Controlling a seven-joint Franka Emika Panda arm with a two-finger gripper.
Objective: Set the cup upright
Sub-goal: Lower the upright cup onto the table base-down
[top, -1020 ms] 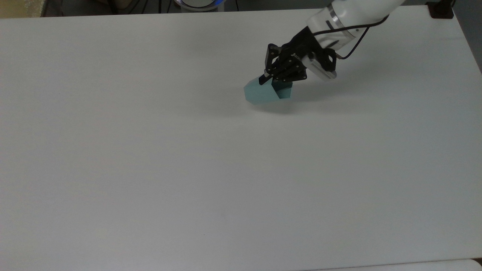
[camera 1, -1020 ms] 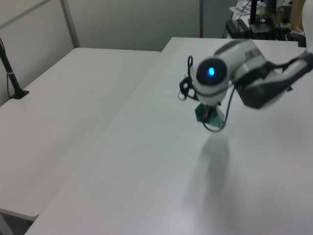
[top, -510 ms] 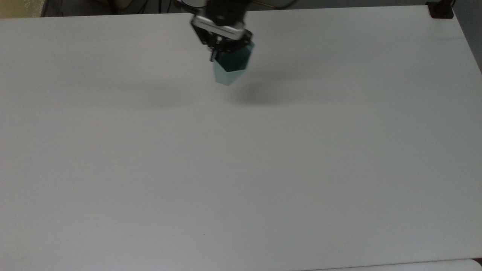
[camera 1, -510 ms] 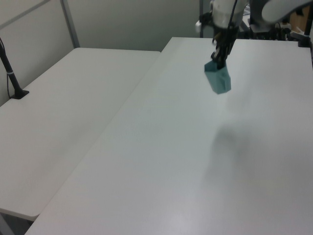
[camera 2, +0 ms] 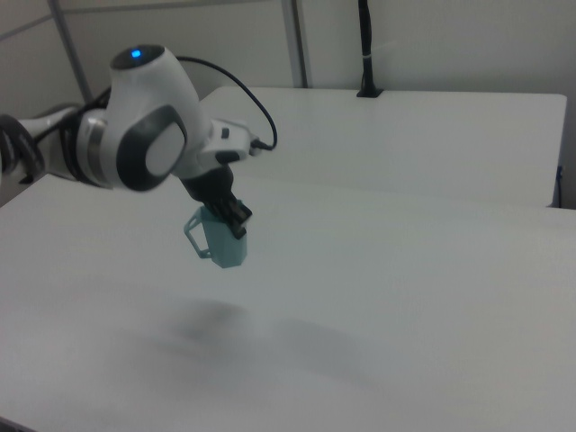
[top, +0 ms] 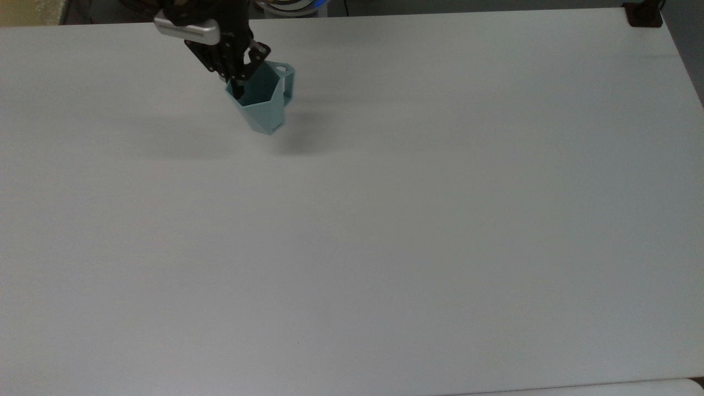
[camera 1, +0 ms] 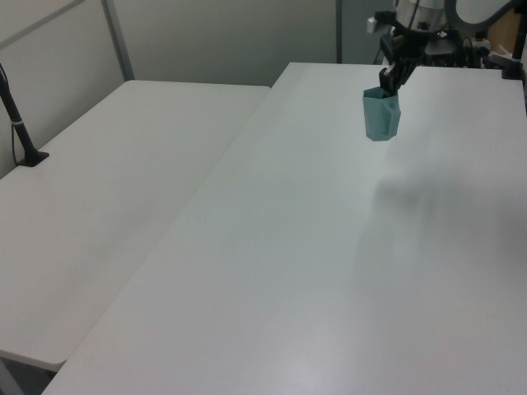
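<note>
The robot's black two-finger hand [top: 237, 91] is pinching the rim of the small pale teal faceted plastic cup [top: 264, 104], carried mouth-up above the white bench [top: 385, 231] (shadow well apart beneath), presumably so it lands on its narrow base.

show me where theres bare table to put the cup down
Nearly all of the white table is bare: everything below and to the top view's right of the held teal cup. The gripper clamps its rim near the far edge, the one busy spot.
</note>
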